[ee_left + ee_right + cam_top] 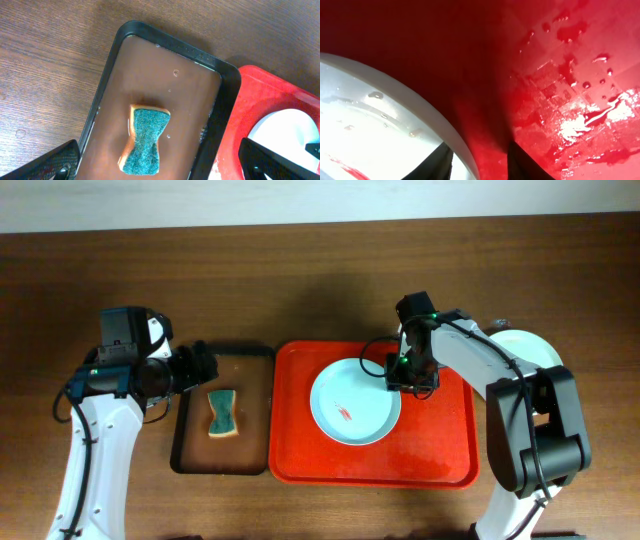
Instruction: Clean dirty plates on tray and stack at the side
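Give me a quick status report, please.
Left gripper open above sponge. Right gripper straddling smeared pale round plate rim on red plastic tray. Nothing obstructing.

1. The wooden desk point(300, 270) carries the red tray point(455, 455) at centre.
2. Touching the red tray's left edge sits the black tray point(185, 465).
3. Right of the red tray, a pale plate point(535, 348) rests on the desk.

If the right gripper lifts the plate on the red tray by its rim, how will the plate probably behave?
The plate looks glossy and carries water droplets, so its rim may slip between the fingers of the right gripper. It seems rigid, likely keeping its shape. Held at one edge only, it may tilt down toward the wet tray.
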Robot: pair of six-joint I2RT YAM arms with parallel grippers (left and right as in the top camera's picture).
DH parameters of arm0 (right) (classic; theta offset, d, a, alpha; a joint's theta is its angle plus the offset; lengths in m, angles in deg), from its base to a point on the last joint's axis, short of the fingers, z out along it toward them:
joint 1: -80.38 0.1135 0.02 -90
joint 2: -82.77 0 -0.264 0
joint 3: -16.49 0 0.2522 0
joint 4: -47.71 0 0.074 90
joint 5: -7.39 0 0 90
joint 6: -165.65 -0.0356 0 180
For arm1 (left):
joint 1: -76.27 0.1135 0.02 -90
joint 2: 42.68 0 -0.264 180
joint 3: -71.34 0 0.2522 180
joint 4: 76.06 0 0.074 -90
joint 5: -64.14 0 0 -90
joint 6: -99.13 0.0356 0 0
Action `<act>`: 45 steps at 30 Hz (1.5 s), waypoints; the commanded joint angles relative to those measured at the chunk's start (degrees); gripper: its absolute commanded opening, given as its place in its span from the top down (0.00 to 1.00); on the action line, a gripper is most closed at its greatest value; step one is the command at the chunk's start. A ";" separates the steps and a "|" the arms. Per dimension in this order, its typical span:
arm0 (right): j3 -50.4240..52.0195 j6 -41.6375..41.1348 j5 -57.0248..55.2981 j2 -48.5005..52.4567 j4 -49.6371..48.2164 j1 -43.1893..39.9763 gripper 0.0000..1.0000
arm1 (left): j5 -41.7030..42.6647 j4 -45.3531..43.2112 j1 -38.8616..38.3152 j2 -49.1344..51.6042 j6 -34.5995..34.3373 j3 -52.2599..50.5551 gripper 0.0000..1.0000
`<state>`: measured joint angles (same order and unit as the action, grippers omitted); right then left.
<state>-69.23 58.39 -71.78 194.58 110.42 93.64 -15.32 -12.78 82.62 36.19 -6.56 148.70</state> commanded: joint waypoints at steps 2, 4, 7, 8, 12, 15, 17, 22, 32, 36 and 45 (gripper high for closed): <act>-0.17 2.03 -2.27 1.05 -0.35 -0.15 0.96 | 0.61 -0.13 0.09 -0.20 -0.33 0.74 0.01; -0.17 1.75 -2.47 1.05 0.11 -0.15 0.96 | 0.61 -0.13 0.09 -0.20 -0.33 0.74 0.01; -0.17 -4.48 -3.93 1.05 4.31 -0.15 0.96 | 0.61 -0.11 0.09 -0.20 -0.33 0.74 0.01; -0.17 -4.48 -3.96 1.03 5.22 0.02 0.95 | 0.61 -0.13 0.09 -0.20 -0.33 0.74 0.01; -0.17 -4.42 -4.42 0.72 5.66 1.33 0.81 | 0.61 -0.13 0.09 -0.20 -0.33 0.74 0.01; -2.19 -4.02 -6.10 0.66 4.15 1.31 0.81 | 0.61 -0.13 0.09 -0.20 -0.33 0.74 0.01; -2.69 -4.04 -7.06 -0.76 4.22 1.36 0.82 | 0.61 -0.11 0.09 -0.20 -0.33 0.74 0.01; -1.70 -4.04 -7.04 -3.76 4.02 1.36 0.81 | 0.61 -0.13 0.09 -0.20 -0.33 0.74 0.01; 1.95 -4.24 -7.02 -3.65 0.04 1.36 0.92 | 0.61 -0.13 0.09 -0.20 -0.33 0.74 0.01; 1.95 -4.26 -6.80 -3.78 0.63 1.36 0.96 | 0.61 -0.13 0.09 -0.20 -0.33 0.74 0.01; 1.95 -10.73 -6.78 -4.96 6.80 6.62 0.96 | 0.61 -0.13 0.09 -0.20 -0.33 0.74 0.01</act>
<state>-67.74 49.35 -78.07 191.56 116.36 98.31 -15.30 -12.78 82.62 36.19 -6.56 148.70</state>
